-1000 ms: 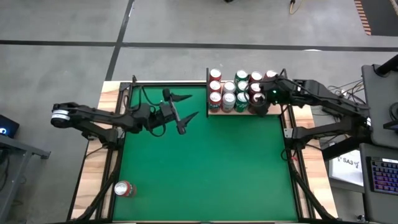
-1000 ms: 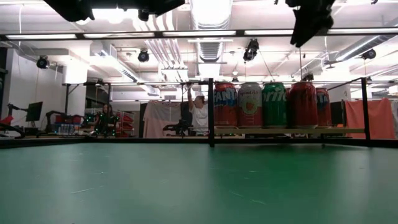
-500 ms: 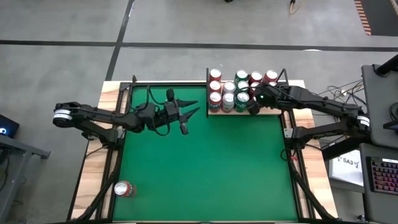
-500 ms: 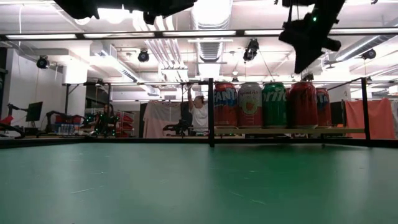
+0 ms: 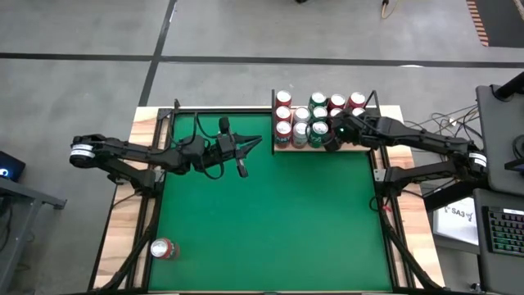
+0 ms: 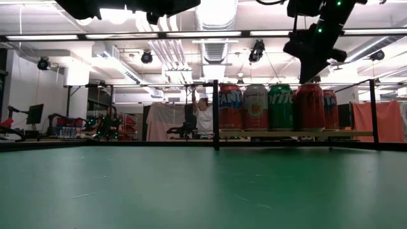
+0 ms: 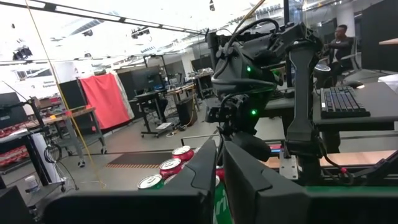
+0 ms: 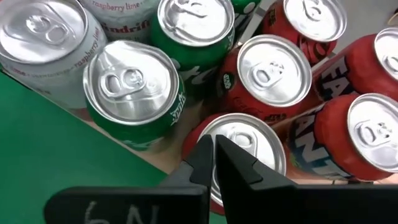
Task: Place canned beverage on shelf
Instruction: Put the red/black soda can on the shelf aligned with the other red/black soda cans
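Observation:
Several cans (image 5: 315,121), red, green and white, stand upright on the shelf (image 6: 292,133), a pale wood board at the table's far right. My right gripper (image 8: 213,152) is shut and points down just over the silver top of a red can (image 8: 249,140) at the shelf's near edge. In the low view it (image 6: 310,75) hangs right above the cans' tops. My left gripper (image 5: 255,144) is shut and hovers level over the far left of the green table, pointing at the shelf. One more red can (image 5: 162,249) stands upright at the near left corner. My right gripper's shut fingertips (image 8: 205,155) stand right over the red can's top (image 8: 245,134), slanting down from the table's right. Whether they touch the top, I cannot tell.
Thin black rods (image 6: 215,114) rise at the shelf's corners and edge it. The green felt (image 5: 270,221) between the shelf and the standing can is bare. People and desks show in the room beyond the table.
My left gripper has shut its widely spread fingers while staying in place. My right gripper has come down toward the cans on the shelf and shifted a little toward the table's left. The cans have kept still.

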Controlling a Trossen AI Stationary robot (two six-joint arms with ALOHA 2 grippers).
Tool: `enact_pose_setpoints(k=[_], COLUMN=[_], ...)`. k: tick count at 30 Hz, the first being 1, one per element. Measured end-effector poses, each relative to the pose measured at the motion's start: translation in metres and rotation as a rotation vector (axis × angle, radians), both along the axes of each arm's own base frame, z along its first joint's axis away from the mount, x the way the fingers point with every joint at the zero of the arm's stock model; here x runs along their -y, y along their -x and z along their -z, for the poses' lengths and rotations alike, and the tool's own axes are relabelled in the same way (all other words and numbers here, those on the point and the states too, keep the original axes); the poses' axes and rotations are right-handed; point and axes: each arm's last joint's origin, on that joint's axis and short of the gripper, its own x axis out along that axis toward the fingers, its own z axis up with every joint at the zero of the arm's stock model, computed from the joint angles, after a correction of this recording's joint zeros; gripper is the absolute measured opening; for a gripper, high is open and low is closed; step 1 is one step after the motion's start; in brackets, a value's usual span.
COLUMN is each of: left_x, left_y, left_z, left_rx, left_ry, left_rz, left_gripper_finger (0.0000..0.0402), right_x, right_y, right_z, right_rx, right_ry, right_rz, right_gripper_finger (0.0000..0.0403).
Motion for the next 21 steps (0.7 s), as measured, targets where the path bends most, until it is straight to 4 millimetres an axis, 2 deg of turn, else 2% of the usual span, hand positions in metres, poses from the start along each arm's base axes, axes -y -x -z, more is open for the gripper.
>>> enact_pose_setpoints(k=[8,14,21], left_x=[0.0,0.0,0.0], left_y=[0.0001,0.0002,0.0002], left_z=[-0.0001,-0.0004,-0.0004], left_rx=[0.001,0.002,0.002], left_ry=[0.0,0.0,0.0], left_rz=[0.0,0.0,0.0], left_gripper_finger=[0.0001,0.0001,0.0], right_x=[-0.0004,-0.0018,-0.0026], right_y=[0.0003,-0.0003,0.0016], right_z=[0.0049,0.001,-0.0016], right_rx=[-0.014,-0.039,-0.076], right_ry=[-0.004,-0.025,-0.025], right_rz=[-0.014,-0.106,-0.137], right_gripper_finger=[0.0009,0.0009,0.0009])
